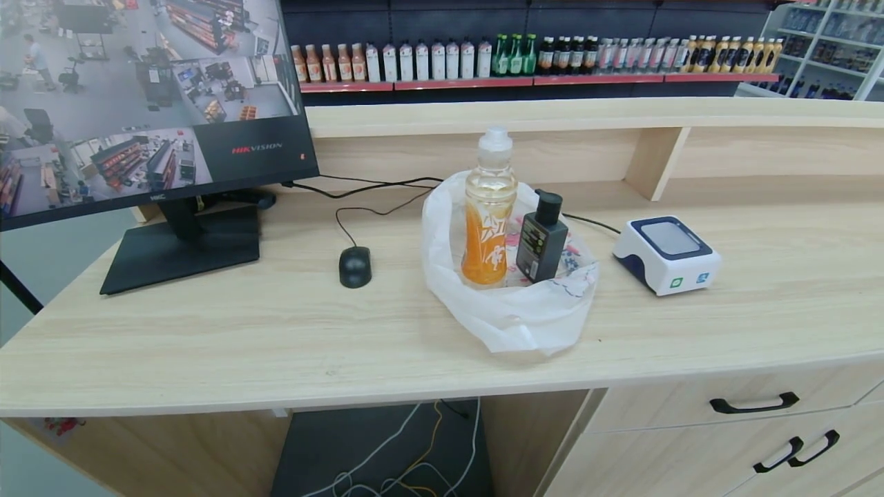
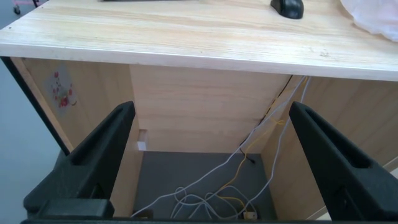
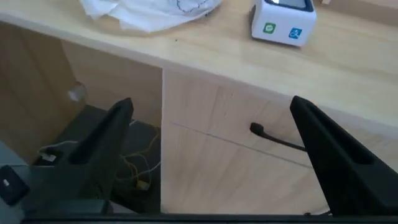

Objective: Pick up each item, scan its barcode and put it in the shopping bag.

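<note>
A white plastic shopping bag sits open at the middle of a light wood desk, its sides slumped low. Two items stand inside it. A tall orange drink bottle with a pale cap stands upright, and a smaller dark bottle with a black cap sits just beside it on the robot's right. A white and navy scanner rests on the desk near the bag, on that same side, with its glass window facing up.

On the bag's other side lies a black mouse. Farther left, a monitor on a black stand shows camera feeds of a shop. Behind the desk, a red-edged shelf carries a long row of bottles.

The left gripper is spread wide and holds nothing. It faces the front of the desk, with the open bay beneath the desktop framed between its black fingers and loose cables on the bay's floor. The right gripper is also spread wide and holds nothing. It faces the drawer front below the scanner, where a black drawer handle shows between its fingers.
</note>
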You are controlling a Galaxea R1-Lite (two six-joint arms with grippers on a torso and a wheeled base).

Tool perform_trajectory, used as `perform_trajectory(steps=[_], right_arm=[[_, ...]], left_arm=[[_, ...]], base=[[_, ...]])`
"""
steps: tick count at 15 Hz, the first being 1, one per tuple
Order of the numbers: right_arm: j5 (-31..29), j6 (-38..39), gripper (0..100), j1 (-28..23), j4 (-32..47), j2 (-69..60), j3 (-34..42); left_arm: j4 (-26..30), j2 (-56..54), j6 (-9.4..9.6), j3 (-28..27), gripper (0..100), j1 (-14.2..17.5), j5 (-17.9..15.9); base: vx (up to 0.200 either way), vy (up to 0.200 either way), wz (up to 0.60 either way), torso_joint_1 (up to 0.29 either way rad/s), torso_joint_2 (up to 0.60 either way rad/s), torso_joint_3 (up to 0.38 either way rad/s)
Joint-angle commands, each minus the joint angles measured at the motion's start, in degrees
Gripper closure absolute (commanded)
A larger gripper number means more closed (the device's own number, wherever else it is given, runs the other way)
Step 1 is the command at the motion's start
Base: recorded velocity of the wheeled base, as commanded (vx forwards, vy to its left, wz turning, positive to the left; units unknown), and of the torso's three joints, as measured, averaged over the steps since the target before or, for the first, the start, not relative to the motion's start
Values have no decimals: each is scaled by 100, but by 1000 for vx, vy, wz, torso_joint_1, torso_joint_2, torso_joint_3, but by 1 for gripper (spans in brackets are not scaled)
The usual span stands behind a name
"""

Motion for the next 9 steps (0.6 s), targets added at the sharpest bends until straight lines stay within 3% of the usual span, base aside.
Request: perform_trajectory(steps=[1,4,7,9], right_arm=[[137,-40,0,39,1060,-1824,87],[146,197,0,-58,1447,-1965,87],[75,258,0,-655,1482,-1464,70],[110,408,0,-1455,1482,-1253,61]], left_arm=[[0,-2,-4,0,0,1,3],[0,-2,-4,0,0,1,3],[0,-2,5,0,0,1,3],[0,-2,-4,0,0,1,3]], base=[[0,0,0,0,0,0],[0,0,0,0,0,0],[0,0,0,0,0,0],[0,0,0,0,0,0]])
